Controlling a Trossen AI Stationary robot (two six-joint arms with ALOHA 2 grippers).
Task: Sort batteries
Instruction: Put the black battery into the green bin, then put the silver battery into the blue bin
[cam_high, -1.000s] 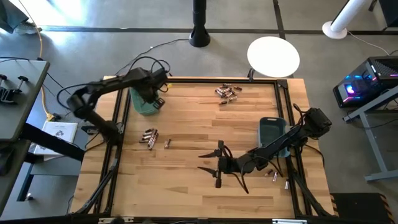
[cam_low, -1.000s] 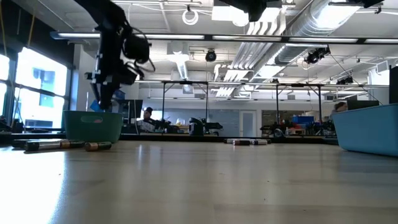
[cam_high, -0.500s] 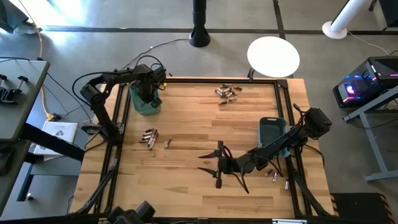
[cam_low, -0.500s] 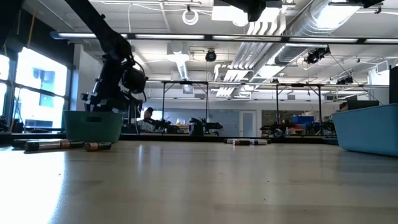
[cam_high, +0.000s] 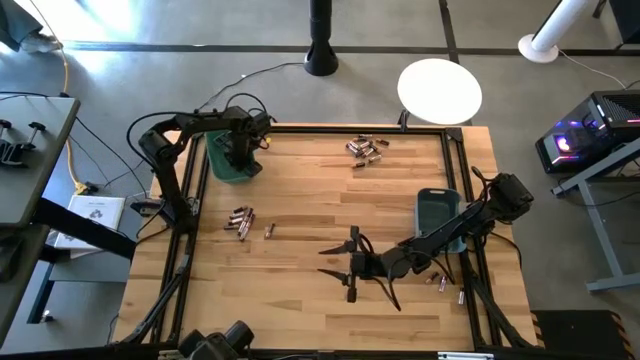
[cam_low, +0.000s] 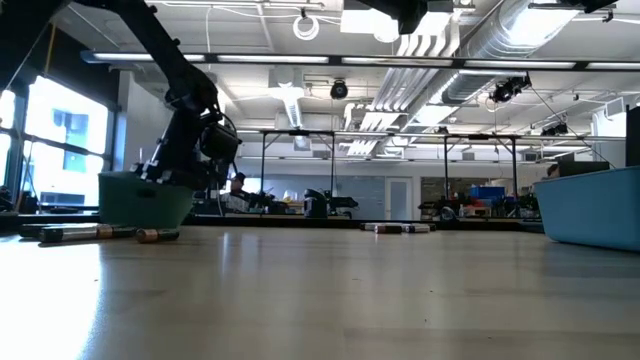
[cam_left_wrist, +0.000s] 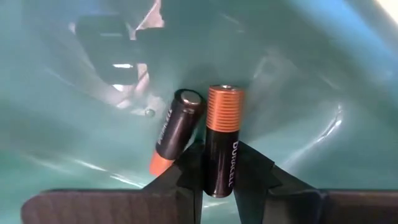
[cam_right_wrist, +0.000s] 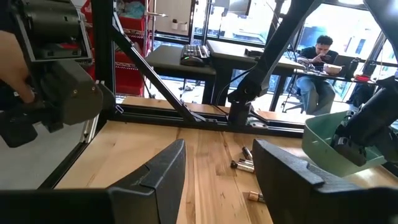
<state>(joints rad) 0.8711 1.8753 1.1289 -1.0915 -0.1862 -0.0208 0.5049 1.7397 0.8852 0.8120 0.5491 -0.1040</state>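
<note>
Reaching into the green bin (cam_high: 222, 160) at the far left of the wooden counter (cam_high: 310, 300), the left hand (cam_left_wrist: 222, 171) holds a copper-topped Duracell battery (cam_left_wrist: 222, 140) between its two fingers (cam_left_wrist: 255, 174), the cell standing lengthwise in the grip with its copper end pointing away from the wrist. Just beside it, a second copper-and-black battery (cam_left_wrist: 177, 130) lies loose on the bin's floor, tilted so that its dark end nears the held cell. In the low view the bin appears tipped, one edge lifted off the counter. The right hand (cam_high: 351, 262) is held well above the counter's near middle with its fingers (cam_right_wrist: 155, 177) spread apart and nothing between them. Behind it, toward the right edge, stands the blue-grey bin (cam_high: 438, 210). Loose batteries lie in three places: a cluster at the far edge (cam_high: 366, 149), a small group on the left (cam_high: 241, 221), and a few at the near right (cam_high: 440, 283) beside the right arm.
</note>
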